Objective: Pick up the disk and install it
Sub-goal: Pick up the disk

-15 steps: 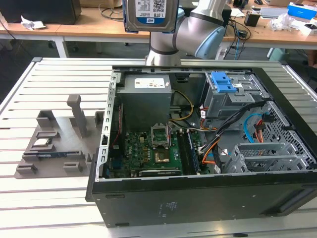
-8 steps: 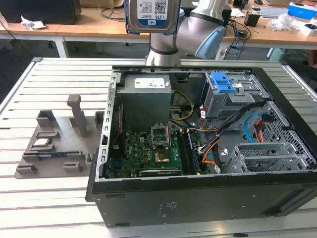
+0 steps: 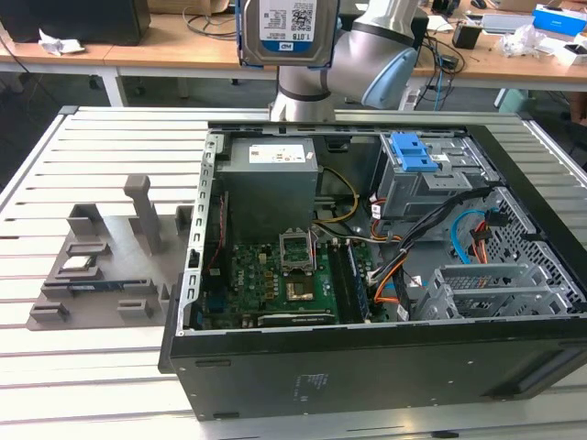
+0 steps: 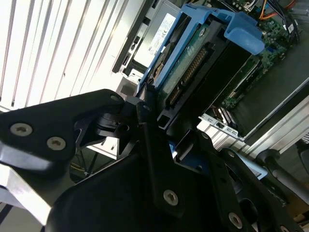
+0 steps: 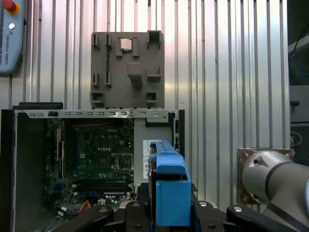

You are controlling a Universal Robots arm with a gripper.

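1. Because the disk (image 3: 287,32) has to enter the open computer case (image 3: 367,367) from above, it hangs high over the case's far side. It is well apart from everything inside, with its labelled face turned toward the exterior view.
2. The jaws are closed on the disk, clamping one end of its blue frame (image 4: 244,34). I judge this grip is chosen so that the rest of the drive juts out free of the jaws.
3. Inside the case, the grey bay (image 3: 431,188) with its blue latch piece (image 3: 417,154) sits far, toward the exterior view's right. A paler drive cage (image 3: 486,289) lies nearer on that same side. The power-supply box (image 3: 272,174) stands far and central, with the motherboard (image 3: 275,275) nearer.
4. On the slatted table (image 3: 92,367), a grey parts fixture (image 3: 110,266) rests just beside the case, at the exterior view's left.
5. The exterior view gives the disk's height above the case and shows its label.
6. The second wrist view adds the grip itself: black fingers (image 4: 147,130) pressed against the frame, and the drive's green circuit board (image 4: 186,65) with its connector edge.
7. The first wrist view looks straight down along the frame's edge. Below it lie the case, the fixture and a teach pendant (image 5: 9,38) on the table.
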